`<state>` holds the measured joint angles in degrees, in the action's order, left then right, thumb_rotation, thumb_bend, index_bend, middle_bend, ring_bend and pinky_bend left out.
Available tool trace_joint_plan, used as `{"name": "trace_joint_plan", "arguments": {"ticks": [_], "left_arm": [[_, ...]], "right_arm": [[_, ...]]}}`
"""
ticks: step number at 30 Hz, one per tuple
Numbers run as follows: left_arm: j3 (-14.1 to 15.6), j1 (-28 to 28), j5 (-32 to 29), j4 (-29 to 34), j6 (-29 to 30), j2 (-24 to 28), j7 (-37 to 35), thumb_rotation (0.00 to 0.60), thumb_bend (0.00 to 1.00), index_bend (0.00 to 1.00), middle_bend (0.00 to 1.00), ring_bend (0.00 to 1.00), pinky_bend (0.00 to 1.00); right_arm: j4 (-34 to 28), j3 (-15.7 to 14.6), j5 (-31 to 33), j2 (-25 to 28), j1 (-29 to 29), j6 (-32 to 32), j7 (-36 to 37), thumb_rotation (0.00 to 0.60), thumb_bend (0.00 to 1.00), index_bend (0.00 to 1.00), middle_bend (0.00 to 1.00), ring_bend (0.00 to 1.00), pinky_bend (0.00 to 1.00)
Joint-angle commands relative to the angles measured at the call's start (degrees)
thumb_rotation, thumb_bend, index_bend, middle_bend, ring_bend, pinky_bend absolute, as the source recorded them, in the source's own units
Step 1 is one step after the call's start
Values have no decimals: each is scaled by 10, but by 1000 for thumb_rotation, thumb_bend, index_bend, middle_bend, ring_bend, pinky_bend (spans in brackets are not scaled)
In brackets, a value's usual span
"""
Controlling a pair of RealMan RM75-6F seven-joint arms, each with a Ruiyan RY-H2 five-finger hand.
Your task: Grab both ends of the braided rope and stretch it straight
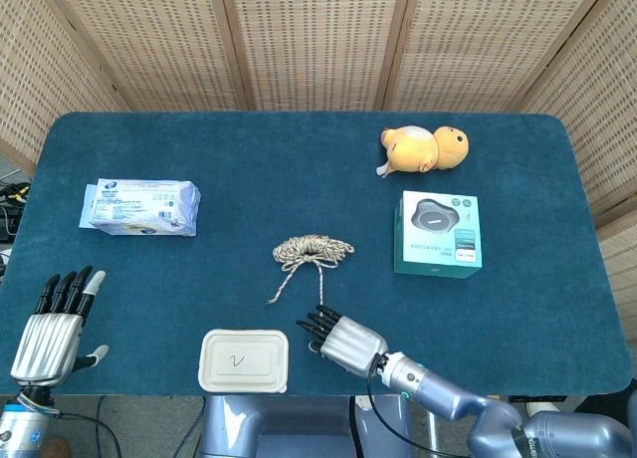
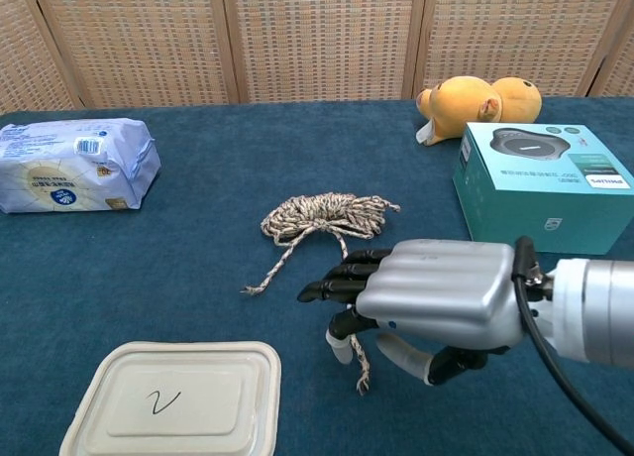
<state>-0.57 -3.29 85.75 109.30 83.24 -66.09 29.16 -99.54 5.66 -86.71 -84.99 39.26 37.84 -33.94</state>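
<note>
The braided rope (image 1: 312, 251) lay coiled mid-desk, w/ two loose tails trailing toward me. My right hand (image 1: 341, 341) hovered over the longer tail, thumb and index finger bent down, the other fingers (image 2: 337, 283) stretched out, gripping nothing; the tail's end (image 2: 363, 381) poked out under my palm in the chest view. Couldn't tell if I touched the rope. My left hand (image 1: 52, 321) was well to the left of the rope at the desk's near edge, fingers straight and spread, holding nothing.

Just left of the rope's tails sat a lidded container (image 1: 244, 359) w/ a scrawled mark like a "V". Right of the rope, a teal box (image 1: 439, 232) w/ a speaker pic, text too small to read. Beyond that, a yellow plush toy (image 1: 425, 147). Far left of the rope, a wipes pack (image 1: 139, 207), print unreadable.

Desk (image 1: 249, 169) was covered in blue cloth; woven screens (image 1: 309, 40) stood behind.
</note>
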Motion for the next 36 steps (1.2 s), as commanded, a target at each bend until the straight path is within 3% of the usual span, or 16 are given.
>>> {"name": "trace_joint_plan", "arguments": {"ticks": [1, 21, 27, 36], "left_arm": [[0, 0, -1, 0, 1, 0, -1, 600, 0, 0, 0, 0, 0], [4, -3, -2, -1, 2, 0, -3, 600, 0, 0, 0, 0, 0], [6, -5, -4, -1, 1, 0, -3, 600, 0, 0, 0, 0, 0], [8, -6, -4, 0, 1, -2, 4, 600, 0, 0, 0, 0, 0]], "right_arm": [[8, -3, 19, -12, 8, 0, -20, 600, 796, 329, 0, 0, 0], [42, -39, 92, -57, 23, 29, -89, 600, 796, 343, 0, 0, 0], [59, -57, 98, -43, 20, 49, -101, 600, 797, 355, 0, 0, 0], [78, -56, 116, -8, 15, 81, -95, 600, 794, 357, 0, 0, 0]]}}
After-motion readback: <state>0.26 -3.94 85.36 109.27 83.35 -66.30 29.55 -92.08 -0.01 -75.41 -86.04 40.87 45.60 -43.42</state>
